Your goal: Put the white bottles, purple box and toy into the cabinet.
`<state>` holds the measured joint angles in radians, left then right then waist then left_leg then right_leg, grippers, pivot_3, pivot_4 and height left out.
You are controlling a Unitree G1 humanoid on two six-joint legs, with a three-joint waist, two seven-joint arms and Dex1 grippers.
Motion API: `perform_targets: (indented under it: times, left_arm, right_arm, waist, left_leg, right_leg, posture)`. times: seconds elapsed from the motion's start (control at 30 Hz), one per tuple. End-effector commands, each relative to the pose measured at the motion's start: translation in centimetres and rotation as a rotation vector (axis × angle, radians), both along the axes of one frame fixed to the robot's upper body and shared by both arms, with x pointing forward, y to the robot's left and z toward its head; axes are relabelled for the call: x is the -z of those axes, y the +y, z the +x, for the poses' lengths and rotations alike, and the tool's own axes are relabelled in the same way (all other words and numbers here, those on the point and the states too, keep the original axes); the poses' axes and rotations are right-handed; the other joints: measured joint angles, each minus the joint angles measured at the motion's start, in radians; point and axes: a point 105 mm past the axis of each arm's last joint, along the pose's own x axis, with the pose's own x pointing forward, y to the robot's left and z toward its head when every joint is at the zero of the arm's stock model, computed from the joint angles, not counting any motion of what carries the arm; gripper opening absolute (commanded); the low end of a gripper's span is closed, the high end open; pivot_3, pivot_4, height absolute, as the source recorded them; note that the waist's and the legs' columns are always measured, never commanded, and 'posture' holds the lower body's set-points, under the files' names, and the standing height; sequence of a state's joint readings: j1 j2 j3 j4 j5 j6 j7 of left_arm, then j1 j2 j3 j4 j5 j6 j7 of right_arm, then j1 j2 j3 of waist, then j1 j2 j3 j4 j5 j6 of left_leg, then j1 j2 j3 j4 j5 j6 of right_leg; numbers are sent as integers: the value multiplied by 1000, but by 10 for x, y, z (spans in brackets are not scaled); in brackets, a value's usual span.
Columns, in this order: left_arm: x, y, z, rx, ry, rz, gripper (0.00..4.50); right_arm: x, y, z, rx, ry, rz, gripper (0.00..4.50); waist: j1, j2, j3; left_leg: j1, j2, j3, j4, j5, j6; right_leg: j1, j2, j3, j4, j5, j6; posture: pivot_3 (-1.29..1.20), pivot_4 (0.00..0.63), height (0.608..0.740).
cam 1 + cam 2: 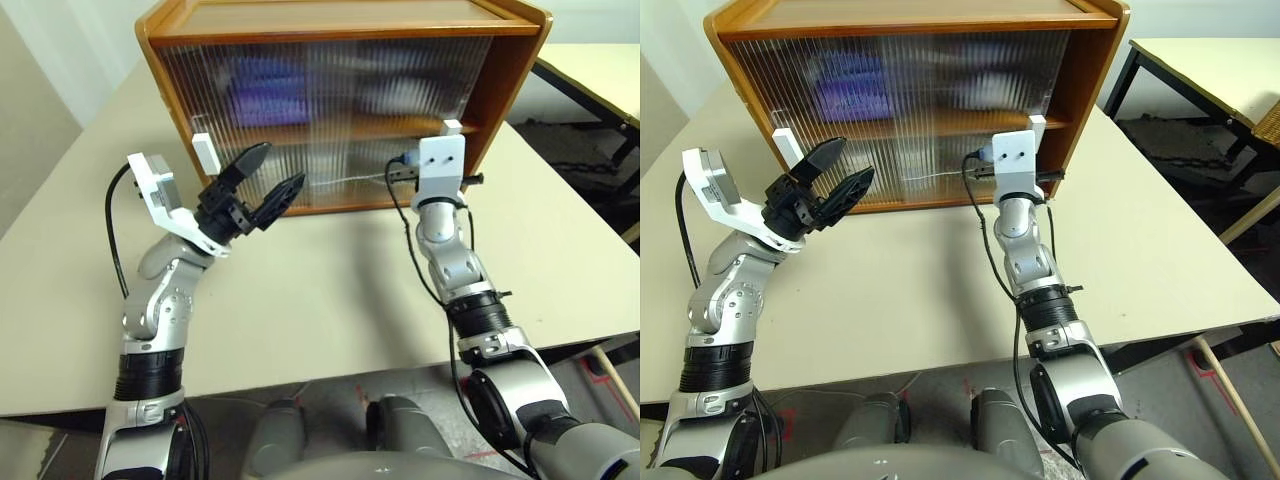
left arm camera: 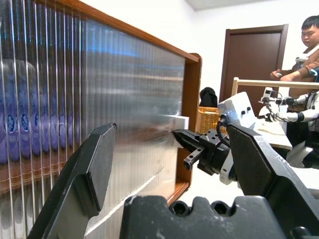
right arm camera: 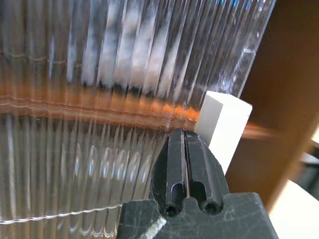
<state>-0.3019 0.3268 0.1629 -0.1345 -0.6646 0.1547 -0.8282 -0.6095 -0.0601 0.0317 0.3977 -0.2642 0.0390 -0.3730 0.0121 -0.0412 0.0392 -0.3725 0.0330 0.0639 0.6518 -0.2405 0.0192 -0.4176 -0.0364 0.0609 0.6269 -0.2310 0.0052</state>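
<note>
I seem to be in a lab or test room: plain pale tables (image 1: 330, 300), a dark door (image 2: 249, 64), a seated person (image 2: 306, 45) working another robot arm.

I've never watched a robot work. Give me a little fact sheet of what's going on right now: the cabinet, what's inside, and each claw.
cabinet: wooden, on the table, ribbed sliding doors, the right one partly open
inside: purple box on the upper shelf, blurred by the door; pale shapes beside it, not identifiable
left gripper: open, empty, raised near the left white handle
right gripper: shut, tips by the right white handle
background: a person seated at another table
</note>
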Motion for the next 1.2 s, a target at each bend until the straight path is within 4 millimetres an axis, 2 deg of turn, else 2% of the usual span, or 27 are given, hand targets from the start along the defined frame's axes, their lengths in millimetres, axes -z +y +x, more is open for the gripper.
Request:
perform_targets:
  times: [0.03,0.23,0.33,0.4,0.5,0.67,0.77,0.87,1.0,1.1,1.13,1.2]
  left_arm:
    - [3,-2,2,11,10,9,4500]
    - [3,-1,2,9,10,10,4500]
    - [3,-1,2,8,12,10,4500]
    - [4,-1,2,8,14,10,4500]
    - [4,-1,1,9,15,8,4500]
    - [7,2,2,-6,21,12,4500]
    - [10,4,2,-13,28,10,4500]
    - [15,7,2,-32,45,3,4500]
    - [35,20,1,-132,94,-13,4500]
    - [62,35,-1,-266,152,-9,4500]
    - [73,43,-1,-337,167,1,4500]
    - [94,62,-3,-517,195,21,4500]
  right_arm:
    - [0,-29,3,138,-12,-41,41]
    - [-1,-52,5,245,-33,-84,41]
    - [1,-53,5,243,-20,-82,41]
    - [4,-49,6,212,-8,-65,41]
    - [6,-31,3,70,6,-58,41]
    - [-5,-9,-27,-135,-82,-181,41]
    - [-11,-1,-47,-249,-127,-179,714]
    - [-5,-2,-57,-355,-95,-113,1787]
    - [10,-22,-69,-434,-42,-28,3243]
    - [25,-39,-78,-456,-24,9,4298]
    - [30,-47,-82,-452,-20,42,4461]
    - [44,-63,-89,-428,-6,108,4461]
  waist:
    - [0,0,0]
    - [-8,0,0]
    - [-3,0,0]
    - [-1,0,0]
    - [-2,0,0]
    - [-5,0,0]
    - [-7,0,0]
    - [-19,0,0]
    - [-21,-1,0]
    - [-21,-1,0]
    - [-21,-1,0]
    - [-22,-1,0]
  left_leg:
    - [0,0,0,0,0,0]
    - [0,0,0,0,0,0]
    - [0,0,-1,0,0,0]
    - [0,-1,0,0,0,1]
    - [0,-1,0,1,0,1]
    - [0,0,-1,-1,0,1]
    - [0,0,-1,0,0,1]
    - [1,0,0,0,0,1]
    - [5,2,-1,-1,0,0]
    - [5,3,0,0,0,0]
    - [5,2,0,0,0,0]
    - [6,2,0,-1,0,0]
  right_leg:
    - [0,0,0,0,0,0]
    - [0,1,0,0,0,0]
    - [0,0,0,0,0,0]
    - [0,0,0,-1,0,1]
    - [1,0,1,-1,0,1]
    - [1,1,0,0,-1,2]
    - [1,0,0,-1,-1,2]
    - [2,0,0,0,-1,3]
    - [11,0,0,-1,-2,2]
    - [10,0,0,-1,-2,2]
    - [10,0,0,-1,-2,2]
    - [11,0,0,-1,-4,-1]
  posture:
    - [118,0,740]
    - [120,0,740]
    - [120,0,740]
    - [120,0,740]
    - [122,0,740]
    - [122,0,740]
    - [120,0,740]
    - [118,0,740]
    - [105,0,740]
    - [96,0,740]
    - [89,0,740]
    - [83,0,740]
